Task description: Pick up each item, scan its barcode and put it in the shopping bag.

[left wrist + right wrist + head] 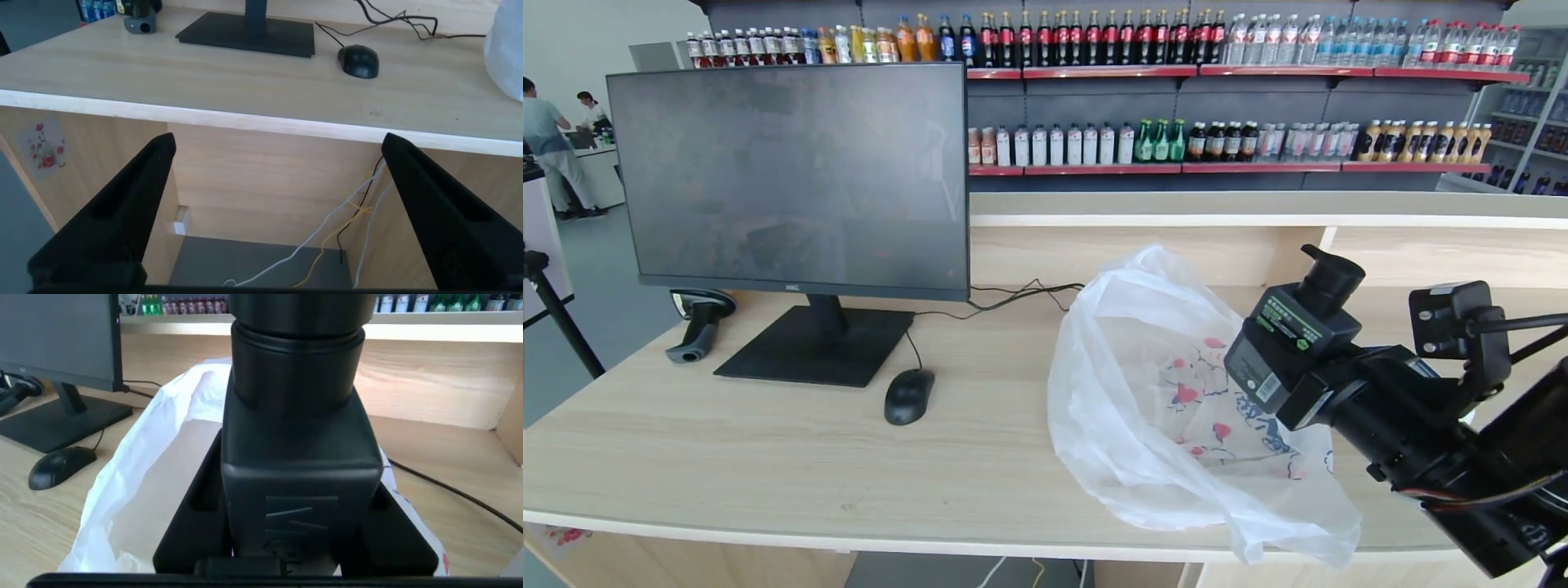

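Now we hold bottle (1298,322) clamped in right gripper (1307,392) over bag (1135,408); bagging step, likely. Next: lower, release. Left gripper (278,147) gapes empty.

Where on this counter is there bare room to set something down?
Free: the counter from the mouse forward to its near edge, and between mouse and bag. Crowded: the right end, under bag and right claw holding a bottle.
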{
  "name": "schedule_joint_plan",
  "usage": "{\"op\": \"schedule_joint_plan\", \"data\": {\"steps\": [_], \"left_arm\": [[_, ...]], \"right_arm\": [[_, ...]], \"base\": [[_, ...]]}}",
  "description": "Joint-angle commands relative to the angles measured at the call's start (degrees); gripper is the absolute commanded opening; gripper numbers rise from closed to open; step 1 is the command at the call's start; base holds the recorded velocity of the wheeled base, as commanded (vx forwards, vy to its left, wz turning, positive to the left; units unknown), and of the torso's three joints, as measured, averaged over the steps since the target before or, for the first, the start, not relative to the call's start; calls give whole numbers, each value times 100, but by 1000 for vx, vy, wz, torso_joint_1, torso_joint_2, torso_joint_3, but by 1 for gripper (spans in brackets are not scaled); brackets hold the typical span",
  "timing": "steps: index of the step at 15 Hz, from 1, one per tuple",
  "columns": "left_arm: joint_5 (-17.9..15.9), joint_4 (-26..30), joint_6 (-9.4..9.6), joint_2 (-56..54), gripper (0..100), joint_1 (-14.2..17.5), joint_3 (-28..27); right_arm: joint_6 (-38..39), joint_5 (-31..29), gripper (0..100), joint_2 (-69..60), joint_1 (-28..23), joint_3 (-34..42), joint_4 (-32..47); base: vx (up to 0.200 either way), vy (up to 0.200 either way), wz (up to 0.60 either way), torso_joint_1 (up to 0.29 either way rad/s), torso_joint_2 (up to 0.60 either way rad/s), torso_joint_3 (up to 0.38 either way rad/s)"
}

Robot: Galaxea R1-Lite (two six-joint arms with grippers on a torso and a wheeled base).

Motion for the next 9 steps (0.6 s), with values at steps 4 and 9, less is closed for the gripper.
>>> {"op": "schedule_joint_plan", "data": {"steps": [4,9], "left_arm": [[1,-1,-3,-1,100,1,1],[1,-1,-3,-1,100,1,1]], "right_arm": [[-18,18,0,525,132,-341,-8],[-36,27,0,1096,510,-745,-8]], "base": [[0,0,0,0,0,0],[0,0,0,0,0,0]]}}
